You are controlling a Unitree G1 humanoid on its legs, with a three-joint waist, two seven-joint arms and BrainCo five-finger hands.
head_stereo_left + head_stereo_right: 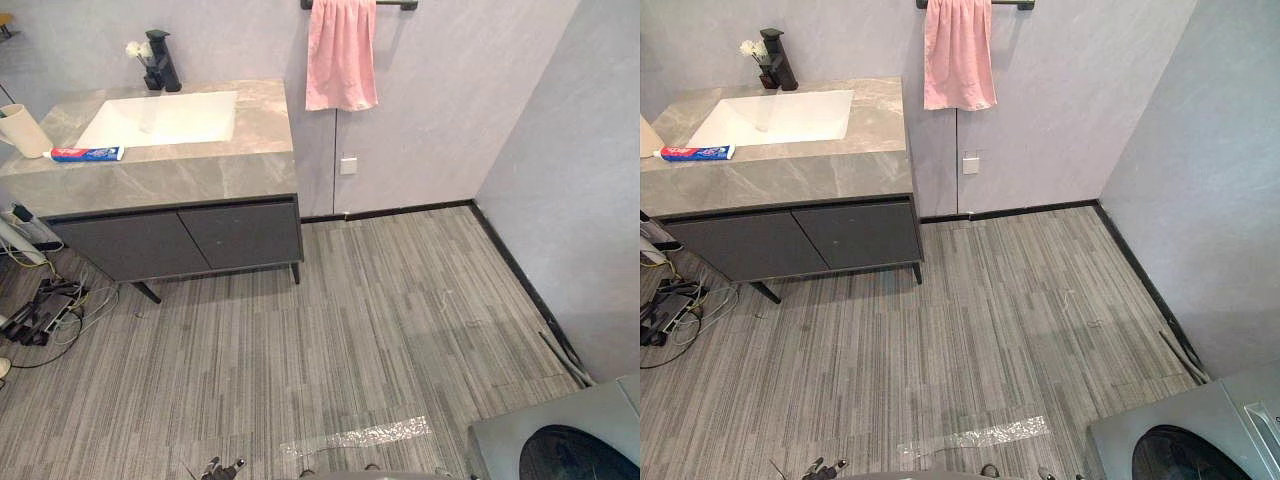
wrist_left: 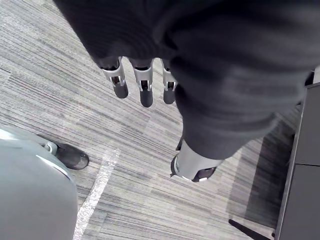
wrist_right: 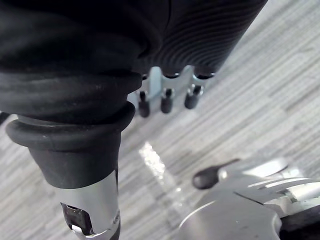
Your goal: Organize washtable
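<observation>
**Both hands empty, table well out of reach**

Closest in, the left hand (image 2: 145, 86) hangs at the robot's side. Its fingers (image 2: 120, 86) are straight, slightly apart and pointing at the floor (image 2: 60, 100), with the thumb (image 2: 192, 167) off to one side and nothing held. The right hand (image 3: 167, 99) hangs the same way, fingers (image 3: 192, 96) loosely straight and empty. This looks like a carrying-nothing posture for standing or walking, not for reaching.

A shiny strip of tape (image 1: 355, 437) lies on the floor just ahead, and the top of a grey washing machine (image 1: 560, 430) sits to the right.

Further off to the left stands the table (image 1: 170, 180), a grey stone top over dark cabinet doors (image 1: 180, 240), well apart from both hands. A toothpaste tube (image 1: 87, 154) lies flat near its front edge, loose rather than stowed. Just beside the tube, at the left end, a cream cup (image 1: 22, 131) stands slightly tilted. These two are probably what the tidying concerns, and the tube likely belongs in the cup.

Behind them is the white sink (image 1: 160, 118), with a black faucet (image 1: 163, 60) and a small white flower (image 1: 137, 48) at the back by the wall. A pink towel (image 1: 340, 55) hangs from a rail to the table's right.

The work looks not yet begun, and the likely first need is to walk closer
</observation>
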